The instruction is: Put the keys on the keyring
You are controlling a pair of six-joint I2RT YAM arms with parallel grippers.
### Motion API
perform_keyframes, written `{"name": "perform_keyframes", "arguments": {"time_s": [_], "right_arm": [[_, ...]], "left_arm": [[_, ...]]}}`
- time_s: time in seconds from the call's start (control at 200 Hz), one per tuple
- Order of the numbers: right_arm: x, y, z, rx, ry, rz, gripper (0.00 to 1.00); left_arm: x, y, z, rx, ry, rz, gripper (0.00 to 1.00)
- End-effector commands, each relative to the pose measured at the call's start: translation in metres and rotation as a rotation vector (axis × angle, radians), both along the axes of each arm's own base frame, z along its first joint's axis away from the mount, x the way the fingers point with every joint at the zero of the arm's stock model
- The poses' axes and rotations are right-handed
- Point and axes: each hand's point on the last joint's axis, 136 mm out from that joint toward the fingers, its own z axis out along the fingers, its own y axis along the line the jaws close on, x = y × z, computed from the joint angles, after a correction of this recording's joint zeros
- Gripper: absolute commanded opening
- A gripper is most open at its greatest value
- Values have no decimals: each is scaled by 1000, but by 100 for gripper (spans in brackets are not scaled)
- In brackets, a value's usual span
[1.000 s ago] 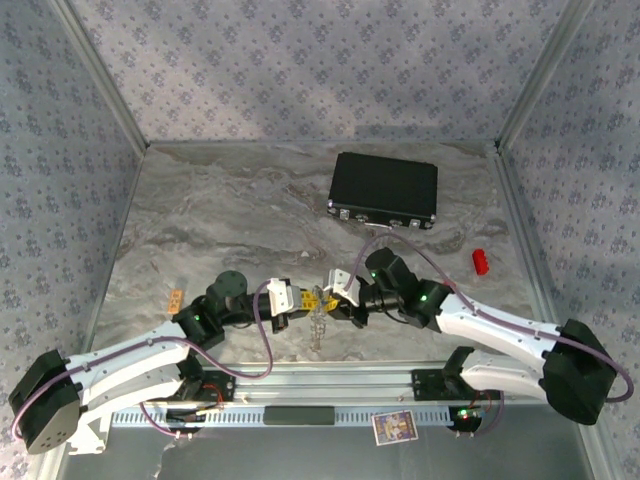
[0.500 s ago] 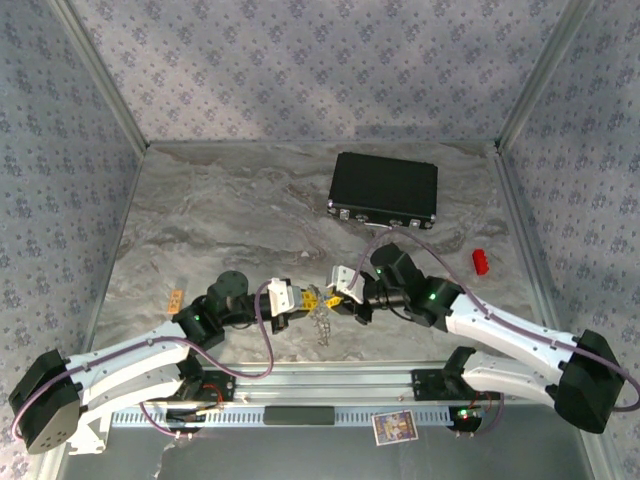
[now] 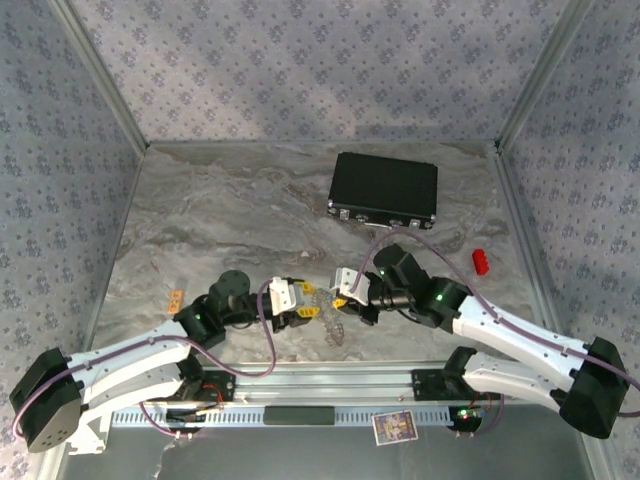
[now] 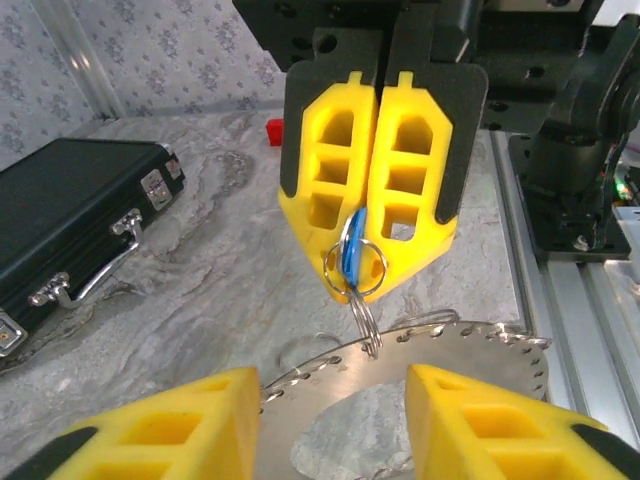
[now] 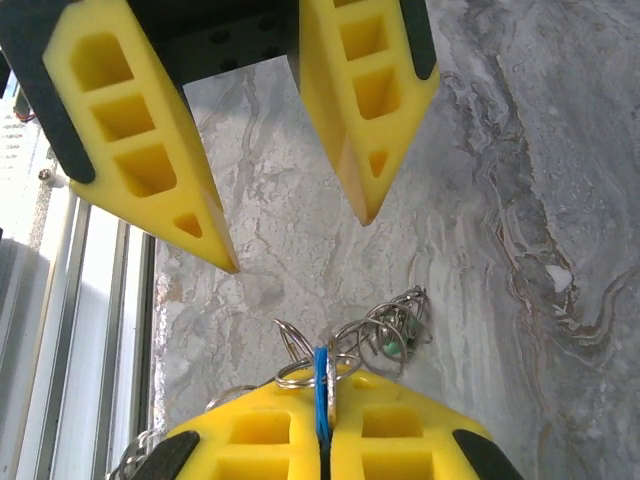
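Two tools face each other low above the grey marbled bench (image 3: 220,210), near its front edge. The right tool (image 4: 368,282) is closed on the blue key (image 4: 349,258), whose plastic head shows as a thin blue strip between the yellow fingers (image 4: 410,180). Small wire rings (image 4: 368,322) hang from this key down to the keyring (image 4: 470,348), a flat, shiny grey ring with a toothed, beaded rim. The left tool (image 4: 332,378) is partly open, and the keyring shows between its fingers.
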Motion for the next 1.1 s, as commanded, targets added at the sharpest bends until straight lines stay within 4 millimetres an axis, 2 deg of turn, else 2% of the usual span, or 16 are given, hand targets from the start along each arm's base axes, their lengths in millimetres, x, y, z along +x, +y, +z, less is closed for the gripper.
{"name": "perform_keyframes", "arguments": {"time_s": [0.0, 0.09, 0.215, 0.405, 0.53, 0.64, 0.78, 0.964, 1.094], "right_arm": [[5, 0, 21, 10, -58, -4, 7], [9, 0, 19, -9, -72, -7, 8], [12, 10, 24, -8, -75, 16, 8], [15, 45, 44, 67, -90, 108, 8], [17, 75, 53, 122, -88, 162, 8], [17, 103, 59, 158, -92, 213, 8], [25, 134, 51, 185, -83, 230, 8], [45, 164, 37, 198, -78, 202, 8], [64, 168, 16, 172, -56, 139, 7]], "left_arm": [[9, 2, 27, -67, -52, 52, 45], [19, 11, 45, -134, -71, 143, 47], [43, 37, 71, -216, -95, 353, 47], [76, 95, 100, -295, -118, 710, 52], [81, 124, 117, -354, -109, 841, 53], [86, 154, 124, -413, -88, 977, 53], [89, 190, 125, -467, -64, 1128, 54], [89, 201, 124, -508, -22, 1145, 54], [90, 204, 118, -491, -13, 1162, 55]]}}
